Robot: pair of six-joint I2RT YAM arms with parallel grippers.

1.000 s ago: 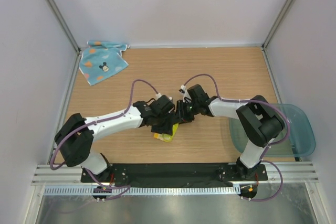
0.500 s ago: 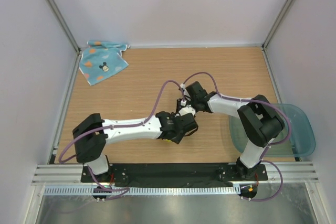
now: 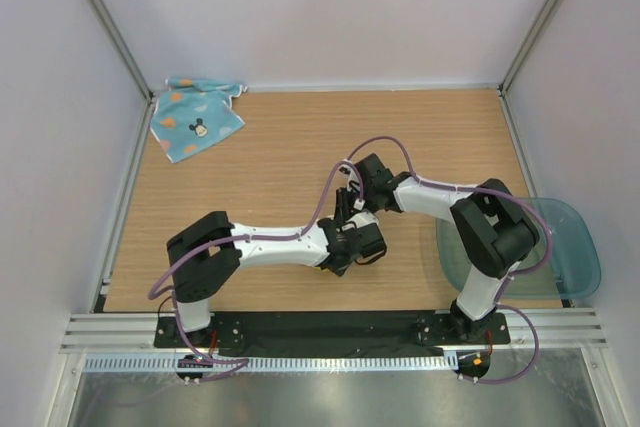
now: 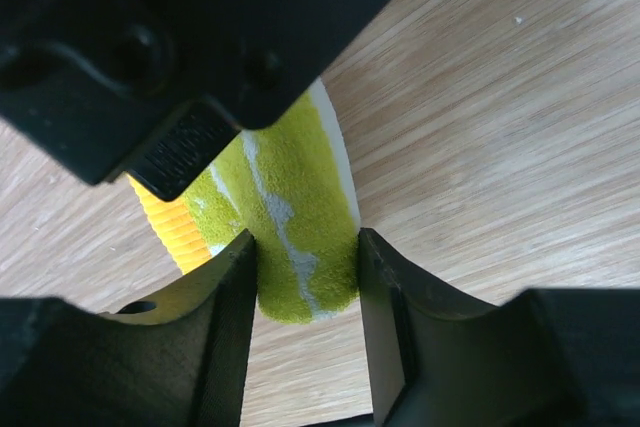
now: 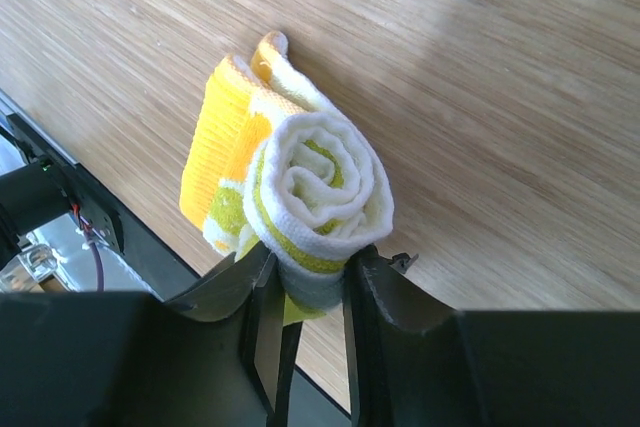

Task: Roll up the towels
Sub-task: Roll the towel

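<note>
Pinching the yellow towel [image 5: 320,187] near the top view's centre, the left gripper [image 4: 305,282] and right gripper [image 5: 305,282] each had jaws partly closed on it, nearly fully rolled; the light blue towel [image 3: 195,119] lay flat, unrolled, upper left.

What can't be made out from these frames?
- Top view: the yellow towel is buried under the left gripper and right gripper, both clamped on it.
- Left wrist: a black gripper body overhead hides the roll's upper part.
- Right wrist: the roll covers part of its loose tail.
- Top view: the blue towel is too small to read its folds.
- Top view: the right arm covers the tub on its left part.
</note>
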